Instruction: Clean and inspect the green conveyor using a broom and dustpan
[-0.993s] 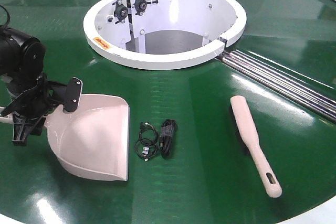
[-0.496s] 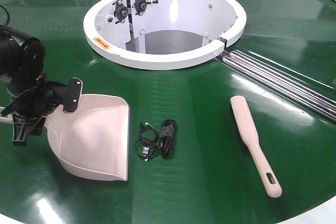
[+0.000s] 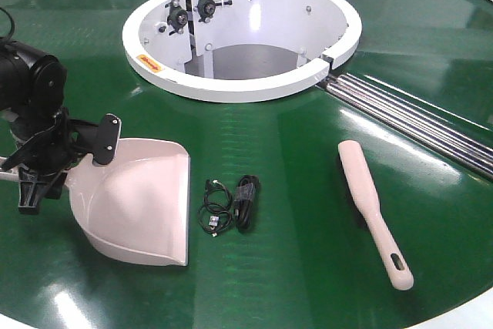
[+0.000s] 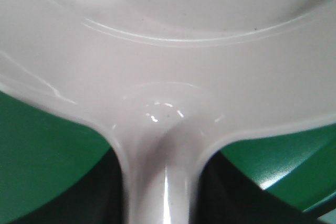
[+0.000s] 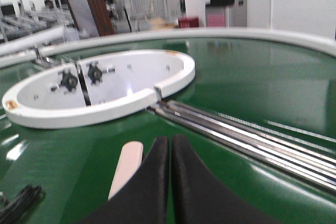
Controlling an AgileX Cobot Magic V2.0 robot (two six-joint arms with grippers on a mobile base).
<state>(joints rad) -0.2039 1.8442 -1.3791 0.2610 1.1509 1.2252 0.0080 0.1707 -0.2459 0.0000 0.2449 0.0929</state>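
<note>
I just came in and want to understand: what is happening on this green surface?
The left gripper straddles the dustpan where its handle begins; whether it grips is unclear. The dustpan lies on the green conveyor, its mouth toward some black cables. The broom lies untouched further right; the right gripper, shut and empty, hovers near it.

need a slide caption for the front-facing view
Left gripper open astride the dustpan handle on the green conveyor, black cables between dustpan and broom

Pink-beige dustpan (image 3: 139,198) and broom (image 3: 370,202) lie apart on green conveyor (image 3: 293,267).
</note>
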